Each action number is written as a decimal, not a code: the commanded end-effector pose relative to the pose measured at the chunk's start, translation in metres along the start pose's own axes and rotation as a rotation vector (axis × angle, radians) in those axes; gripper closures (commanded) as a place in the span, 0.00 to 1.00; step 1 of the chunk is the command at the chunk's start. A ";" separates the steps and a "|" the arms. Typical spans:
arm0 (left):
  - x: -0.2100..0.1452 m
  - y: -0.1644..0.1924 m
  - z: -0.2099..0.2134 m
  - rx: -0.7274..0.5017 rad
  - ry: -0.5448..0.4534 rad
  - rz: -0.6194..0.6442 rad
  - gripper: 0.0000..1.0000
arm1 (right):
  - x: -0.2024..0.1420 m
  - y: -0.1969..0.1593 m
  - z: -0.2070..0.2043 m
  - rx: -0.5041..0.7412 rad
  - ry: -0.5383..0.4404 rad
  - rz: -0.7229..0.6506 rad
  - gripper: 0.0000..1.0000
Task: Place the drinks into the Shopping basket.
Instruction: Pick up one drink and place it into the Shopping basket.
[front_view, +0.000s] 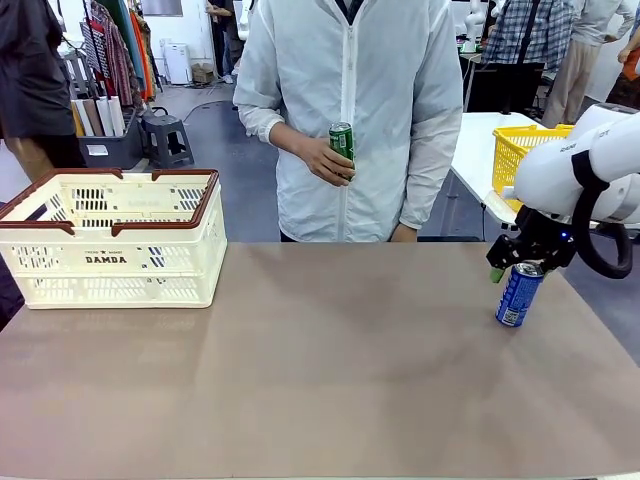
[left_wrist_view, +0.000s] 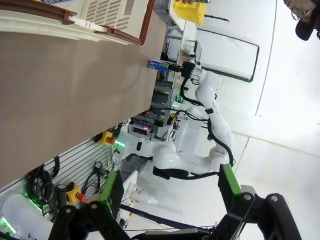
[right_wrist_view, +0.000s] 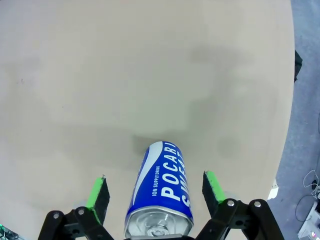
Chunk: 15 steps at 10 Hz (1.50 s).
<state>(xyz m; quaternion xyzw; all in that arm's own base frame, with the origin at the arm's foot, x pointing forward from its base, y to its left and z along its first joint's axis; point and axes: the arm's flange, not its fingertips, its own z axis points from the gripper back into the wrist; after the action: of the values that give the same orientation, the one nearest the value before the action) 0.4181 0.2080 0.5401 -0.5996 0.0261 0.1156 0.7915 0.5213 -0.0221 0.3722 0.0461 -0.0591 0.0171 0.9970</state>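
Can (right_wrist_view: 162, 192) — near table (right_wrist_view: 100, 75) edge — inside parted right gripper (right_wrist_view: 155, 177).

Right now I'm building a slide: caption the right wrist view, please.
Open right end effector straddles a blue can on the brown table, green pads not touching it.

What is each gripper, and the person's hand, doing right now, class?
Left gripper: open, empty.
Right gripper: open, straddling the blue can, not yet gripping.
Person's hand: holding a green can.

Blue can (front_view: 519, 295), white print; green can (front_view: 342, 140); cream crate (front_view: 110, 278), brown rim; yellow basket (front_view: 513, 152).
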 end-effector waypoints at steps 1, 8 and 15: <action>-0.002 -0.001 0.003 0.009 0.012 -0.001 0.00 | 0.008 0.003 0.008 -0.044 0.020 -0.011 0.00; -0.002 -0.001 0.003 0.009 0.012 -0.001 0.00 | 0.008 0.007 0.004 -0.087 0.114 0.005 1.00; -0.002 -0.001 0.003 0.009 0.012 -0.001 0.00 | -0.060 0.038 0.138 -0.097 0.053 -0.042 1.00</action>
<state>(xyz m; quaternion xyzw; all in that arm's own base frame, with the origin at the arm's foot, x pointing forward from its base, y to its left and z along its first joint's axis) 0.4182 0.2080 0.5400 -0.5996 0.0263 0.1156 0.7915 0.4809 -0.0100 0.4716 0.0208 -0.0327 0.0187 0.9991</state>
